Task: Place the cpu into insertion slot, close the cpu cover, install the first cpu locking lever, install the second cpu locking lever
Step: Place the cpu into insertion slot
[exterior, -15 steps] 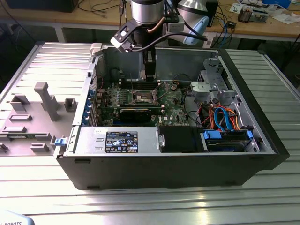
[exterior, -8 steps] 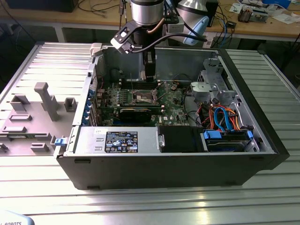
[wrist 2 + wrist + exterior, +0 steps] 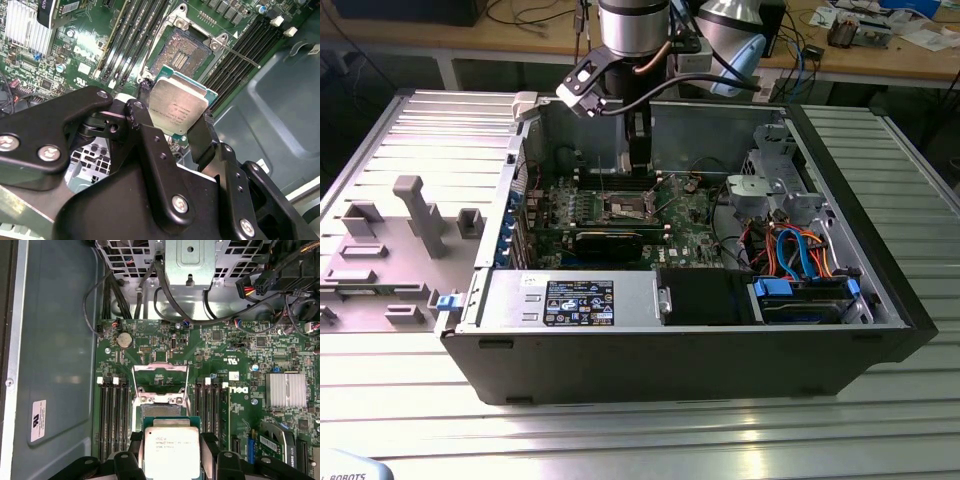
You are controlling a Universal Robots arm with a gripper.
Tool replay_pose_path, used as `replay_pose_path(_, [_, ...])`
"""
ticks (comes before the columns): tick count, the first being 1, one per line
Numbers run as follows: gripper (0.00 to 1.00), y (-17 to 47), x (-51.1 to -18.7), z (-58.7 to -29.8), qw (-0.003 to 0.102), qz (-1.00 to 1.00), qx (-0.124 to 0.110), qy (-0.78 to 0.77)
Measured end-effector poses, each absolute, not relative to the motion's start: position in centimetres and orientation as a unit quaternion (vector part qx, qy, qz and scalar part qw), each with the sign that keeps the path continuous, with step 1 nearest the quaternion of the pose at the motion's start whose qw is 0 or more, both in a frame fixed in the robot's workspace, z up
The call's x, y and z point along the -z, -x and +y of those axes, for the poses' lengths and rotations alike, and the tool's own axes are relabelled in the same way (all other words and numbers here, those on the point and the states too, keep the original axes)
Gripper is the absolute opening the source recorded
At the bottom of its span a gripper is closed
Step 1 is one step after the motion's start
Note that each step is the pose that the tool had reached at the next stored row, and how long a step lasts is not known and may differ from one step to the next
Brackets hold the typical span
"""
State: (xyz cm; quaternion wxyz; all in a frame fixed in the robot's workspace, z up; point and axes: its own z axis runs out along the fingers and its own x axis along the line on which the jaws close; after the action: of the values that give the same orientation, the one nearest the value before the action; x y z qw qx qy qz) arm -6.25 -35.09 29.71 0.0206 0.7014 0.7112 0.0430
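Observation:
My gripper is shut on the cpu, a flat square chip with a dull silver top, held by two opposite edges between black fingers. In the first wrist view the cpu hangs over the near part of the insertion slot, just in front of the raised cpu cover, a thin silver frame standing open. The insertion slot shows its dark centre and silver rim, apart from the chip. In the exterior view the gripper hangs inside the open computer case, a little above the insertion slot.
Narrow memory slots flank the socket on both sides. A long black graphics card lies in front of it, and a finned heat sink stands off to one side. Drive bays with cables fill the exterior view's right. The case wall stands close by.

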Motion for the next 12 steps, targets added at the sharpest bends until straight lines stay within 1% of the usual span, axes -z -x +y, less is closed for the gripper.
replay_pose_path(12, [0.55, 6.25, -29.41, -35.09, 0.021, 0.711, -0.043, -0.701])
